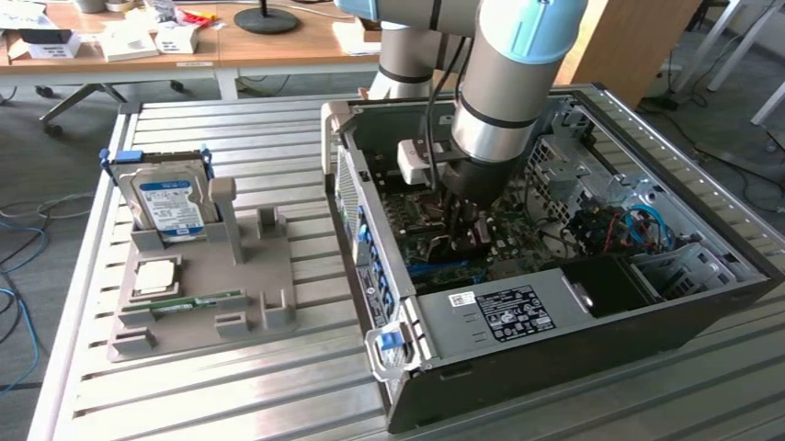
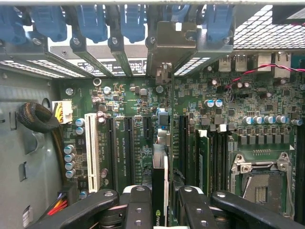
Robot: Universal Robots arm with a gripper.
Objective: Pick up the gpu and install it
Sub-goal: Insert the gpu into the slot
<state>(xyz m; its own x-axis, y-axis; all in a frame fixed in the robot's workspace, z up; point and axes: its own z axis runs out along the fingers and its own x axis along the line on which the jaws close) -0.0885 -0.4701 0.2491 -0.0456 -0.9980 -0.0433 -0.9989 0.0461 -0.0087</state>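
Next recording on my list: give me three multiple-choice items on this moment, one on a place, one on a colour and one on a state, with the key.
1. Where is the hard drive?
A) upright in the grey holder, at the exterior view's left of the computer case
B) inside the case
C) lying flat on the floor

2. What colour are the retention clips along the case's card bays?
A) red
B) blue
C) yellow

3. How is the claw?
A) open, holding nothing
B) shut on the gpu above the motherboard
C) open over the holder

Key:
1 A, it stands in the holder outside the case.
2 B, the wrist view shows them blue.
3 B, the card sits edge-on between the fingers, over the slots.
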